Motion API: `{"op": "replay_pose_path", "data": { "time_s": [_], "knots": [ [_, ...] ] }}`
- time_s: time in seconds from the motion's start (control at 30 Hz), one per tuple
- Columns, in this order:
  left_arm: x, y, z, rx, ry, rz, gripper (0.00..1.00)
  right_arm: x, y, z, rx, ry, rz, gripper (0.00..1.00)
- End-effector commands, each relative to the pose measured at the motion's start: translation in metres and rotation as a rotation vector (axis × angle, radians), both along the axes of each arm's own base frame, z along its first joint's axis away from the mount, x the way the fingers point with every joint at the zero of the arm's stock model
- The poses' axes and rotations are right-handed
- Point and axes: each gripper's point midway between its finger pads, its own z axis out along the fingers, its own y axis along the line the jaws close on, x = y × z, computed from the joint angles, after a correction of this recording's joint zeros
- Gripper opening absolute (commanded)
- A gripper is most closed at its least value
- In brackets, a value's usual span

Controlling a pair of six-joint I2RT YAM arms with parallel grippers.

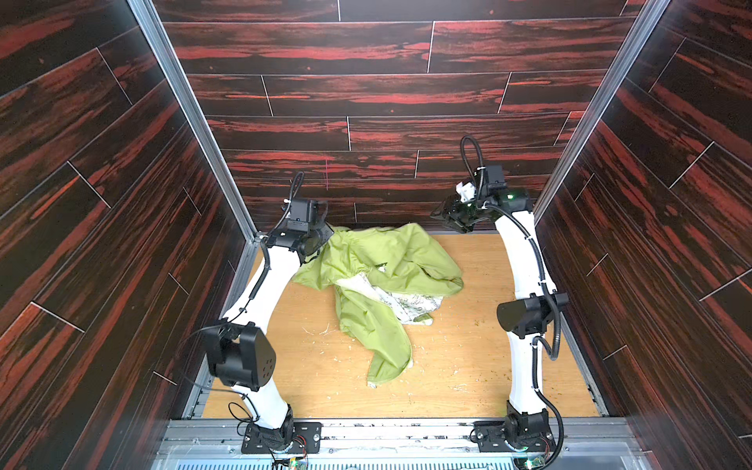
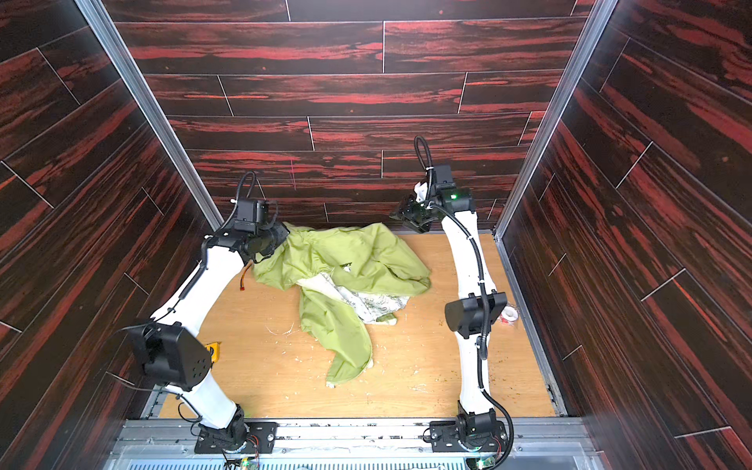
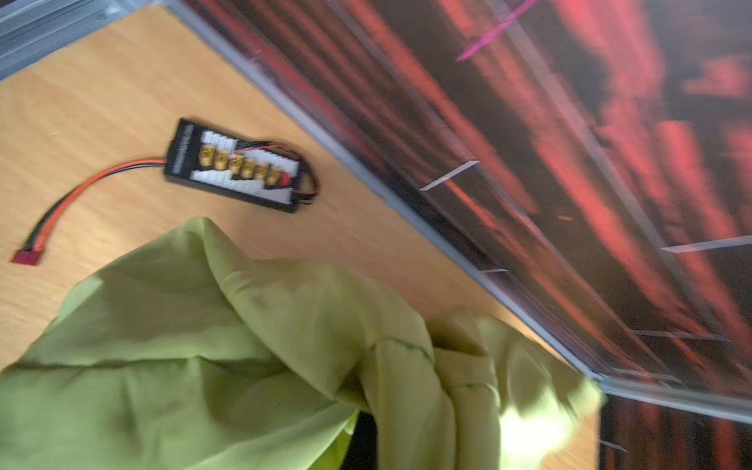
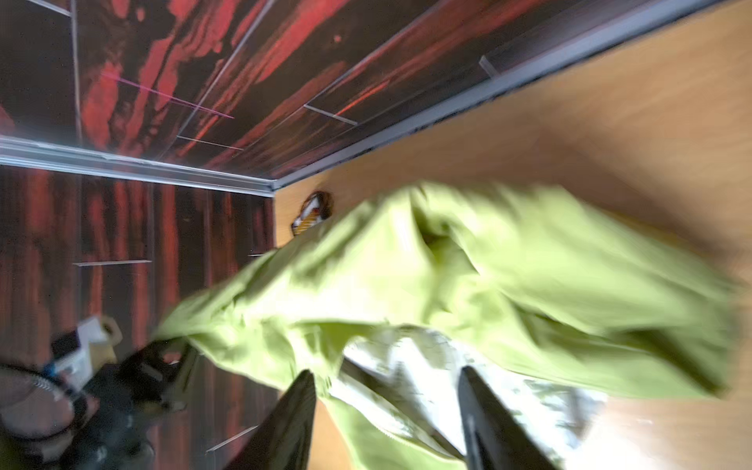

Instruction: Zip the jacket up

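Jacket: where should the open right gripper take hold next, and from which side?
Pinch the turned-out edge where the white lining shows, coming down from the right. That fold probably marks the open front edge to be closed. It faces the right gripper, and the left gripper holds the jacket at its far-left part.

The jacket (image 1: pixel 382 280) lies crumpled on the counter (image 1: pixel 468 374), mid-width and toward the back wall. The left gripper (image 1: pixel 323 238) meets its back-left corner. The right gripper (image 1: pixel 437 215) hangs above and to the right of it, apart. A connector board (image 3: pixel 240 167) lies by the back wall, left of the jacket, with its cable (image 3: pixel 73 195) running toward the front.
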Motion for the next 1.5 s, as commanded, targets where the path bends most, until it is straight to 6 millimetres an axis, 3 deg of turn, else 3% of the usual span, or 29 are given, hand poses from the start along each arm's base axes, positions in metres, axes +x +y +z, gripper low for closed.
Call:
{"op": "replay_pose_path", "data": {
  "time_s": [0.0,0.1,0.27,0.43,0.7,0.9,1.2,1.27,1.33,1.47],
  "knots": [
    [0.008,-0.002,0.001,0.016,0.001,-0.017,0.0,-0.021,-0.039,-0.025,-0.172,0.096,-0.046,0.62],
    [0.011,-0.011,-0.006,-0.012,0.011,-0.052,0.0,-0.029,-0.062,-0.04,-0.17,0.118,-0.089,0.62],
    [0.01,-0.02,-0.016,-0.046,0.026,-0.088,0.0,-0.048,-0.106,-0.097,0.018,0.227,-0.219,0.64],
    [0.004,-0.022,-0.023,-0.057,0.045,-0.105,0.0,-0.051,-0.104,-0.157,0.137,0.358,-0.219,0.65],
    [0.001,-0.028,-0.031,-0.08,0.07,-0.131,0.0,-0.021,-0.099,-0.199,0.259,0.433,-0.303,0.67],
    [0.0,-0.03,-0.033,-0.086,0.076,-0.141,0.0,-0.01,-0.103,-0.237,0.276,0.524,-0.382,0.67],
    [0.0,-0.034,-0.027,-0.09,0.075,-0.165,0.0,0.013,-0.099,-0.274,0.321,0.578,-0.416,0.7],
    [0.0,-0.035,-0.025,-0.093,0.073,-0.172,0.0,0.021,-0.098,-0.275,0.336,0.563,-0.41,0.6],
    [-0.002,-0.036,-0.02,-0.092,0.066,-0.182,0.0,0.027,-0.099,-0.269,0.34,0.538,-0.404,0.4],
    [-0.002,-0.036,-0.007,-0.078,0.034,-0.201,0.0,0.03,-0.105,-0.231,0.338,0.453,-0.385,0.07]
  ]
}}
